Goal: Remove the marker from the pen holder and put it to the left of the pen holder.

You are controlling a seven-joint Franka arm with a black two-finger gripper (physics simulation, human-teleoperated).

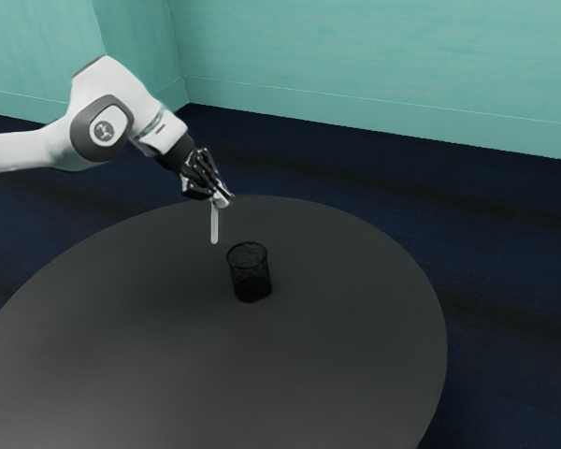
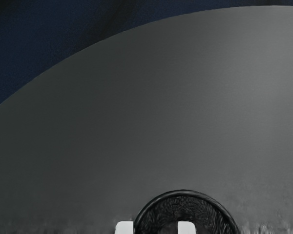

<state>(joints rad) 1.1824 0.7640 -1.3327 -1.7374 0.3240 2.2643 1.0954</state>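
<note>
In the exterior view my gripper (image 1: 222, 198) is up in the air over the table's far part, shut on the upper end of the pale marker (image 1: 215, 225). The marker hangs almost upright, outside the black mesh pen holder (image 1: 251, 274), with its lower tip a little to the exterior view's left of the holder's rim. The pen holder stands upright on the table. In the wrist view the round rim of the pen holder (image 2: 184, 193) shows at the lower edge, with two small white blocks in front of it.
The round dark grey table (image 1: 355, 346) carries the holder, and its curved edge (image 1: 393, 245) runs behind and to the exterior view's right. Dark blue floor surrounds it, and a teal wall stands farther back.
</note>
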